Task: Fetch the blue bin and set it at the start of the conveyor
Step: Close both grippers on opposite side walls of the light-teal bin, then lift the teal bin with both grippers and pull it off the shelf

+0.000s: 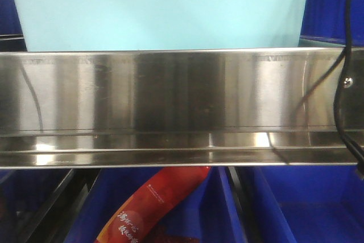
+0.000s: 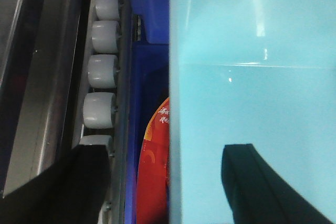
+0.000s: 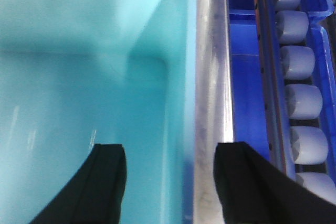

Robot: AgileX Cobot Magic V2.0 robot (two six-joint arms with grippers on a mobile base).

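The pale aqua rectangular plastic bin (image 1: 159, 15) is being straddled, unclamped, by the wide-spread left gripper (image 2: 165, 150) and right gripper (image 3: 172, 148).

One pale aqua blue bin (image 1: 159, 15). One shiny stainless-steel shelf rail (image 1: 170, 89), carrying one small screw head (image 1: 347, 81). One black cable (image 1: 341, 55) at the right edge. Three dark blue crates (image 1: 301, 209) show below the rail; more blue plastic shows at the upper corners, too cropped to count. One red packet (image 1: 153, 203) printed with white characters. The left wrist view shows six grey rollers (image 2: 102, 71) in one row and two black left fingers (image 2: 257, 187). The right wrist view shows a second roller row (image 3: 304, 100) of seven, counting a sliver at the top edge, and two black right fingers (image 3: 107, 182).
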